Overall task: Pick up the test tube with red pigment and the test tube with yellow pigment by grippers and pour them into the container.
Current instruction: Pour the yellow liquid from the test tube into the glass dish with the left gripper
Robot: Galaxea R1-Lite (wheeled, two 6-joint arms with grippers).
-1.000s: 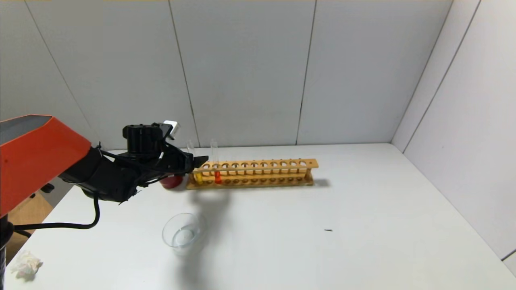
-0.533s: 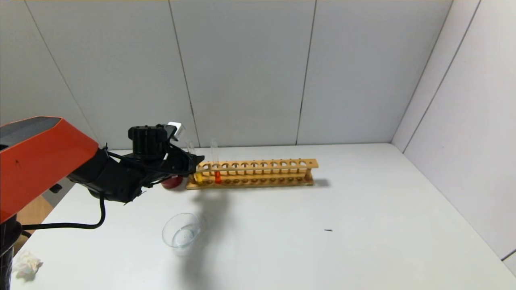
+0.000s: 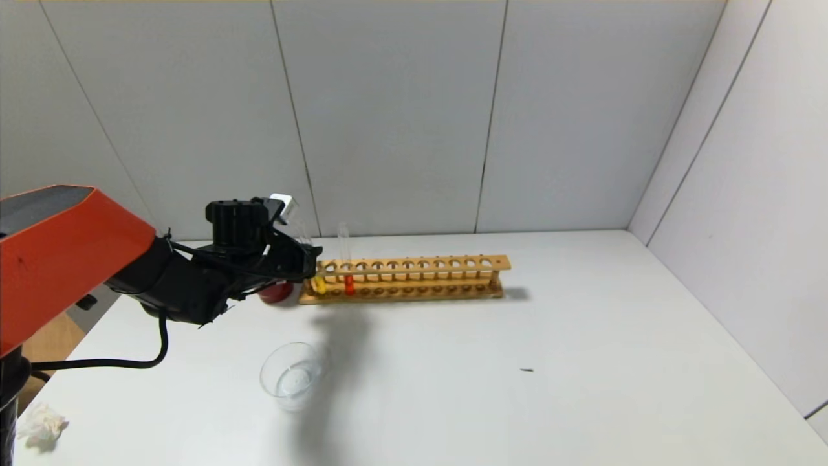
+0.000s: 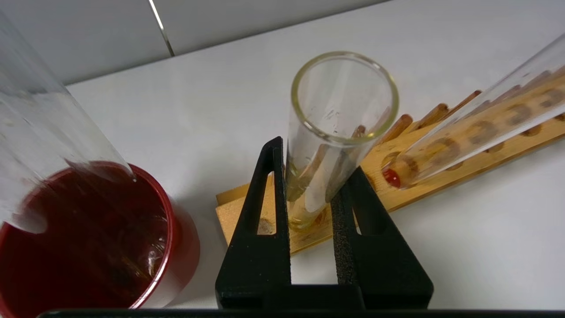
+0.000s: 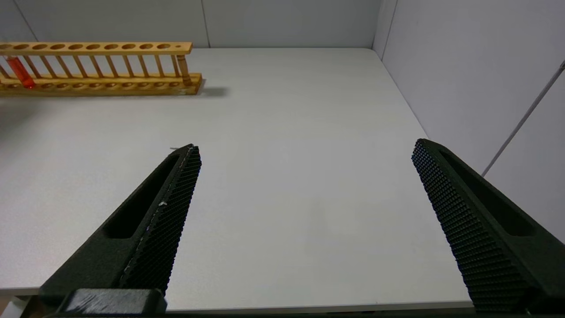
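White table (image 3: 582,362) before you: your left gripper (image 4: 311,194) clamps the test tube with yellow pigment (image 4: 329,145) in the wooden rack (image 3: 414,278), dark red cup (image 3: 275,292) beside. The test tube with red pigment (image 3: 348,275) stands racked; the container (image 3: 291,375) sits near (right gripper (image 5: 304,190) spread wide).

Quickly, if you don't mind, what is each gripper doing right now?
Left gripper: shut on the slim clear glass tube with yellow liquid, at the wooden rack.
Right gripper: open, holding nothing.

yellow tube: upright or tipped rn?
Tipped. In the head view the test tube with yellow pigment leans in the rack, left claw shut around it.

Lab bench: wooden test-tube rack (image 3: 406,279) on white table (image 3: 517,362).
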